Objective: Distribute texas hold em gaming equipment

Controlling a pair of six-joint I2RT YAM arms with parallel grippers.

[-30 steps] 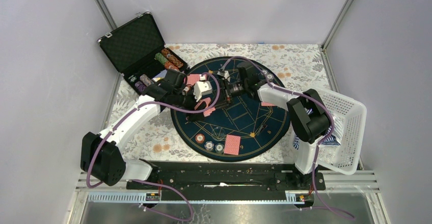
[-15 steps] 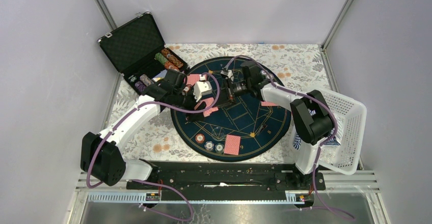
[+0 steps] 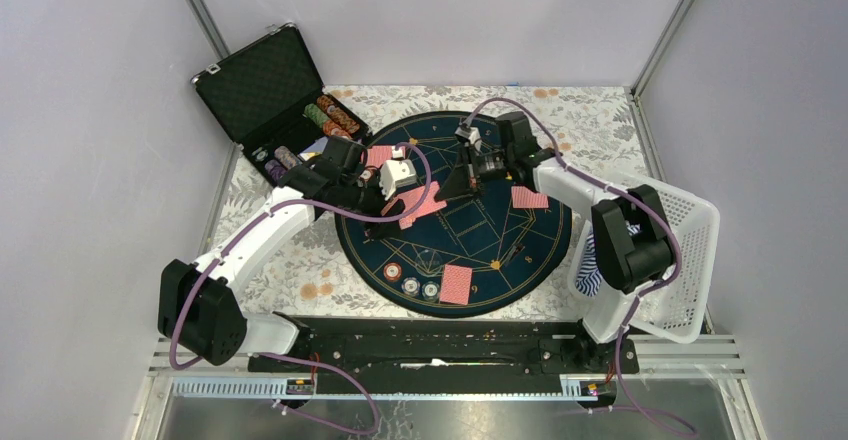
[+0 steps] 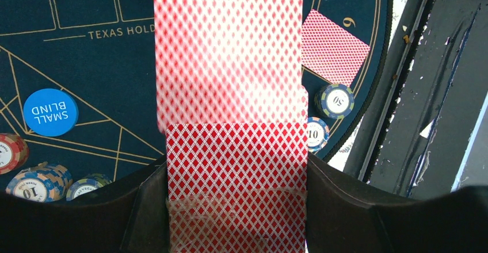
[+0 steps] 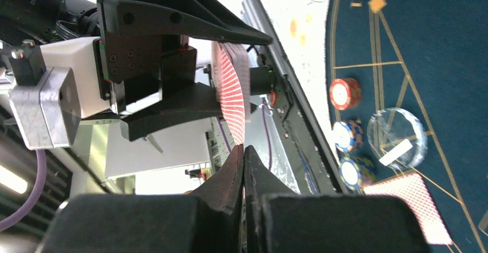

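Dealing cards, about half done.
The top card [image 4: 227, 52] sticks out from the pack [image 4: 236, 167] squeezed in the left gripper [image 4: 236, 179]. The right gripper [image 5: 244, 155] pinches its edge. Dealt cards [image 3: 455, 283] and chips [image 3: 410, 282] lie on the mat [image 3: 500, 250]. More chips [image 3: 330, 115] wait in the case [image 3: 262, 85].

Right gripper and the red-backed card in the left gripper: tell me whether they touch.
Touching. Right wrist view: the right gripper is shut, its tips pinching the edge of the red-backed card that sticks out of the left gripper.
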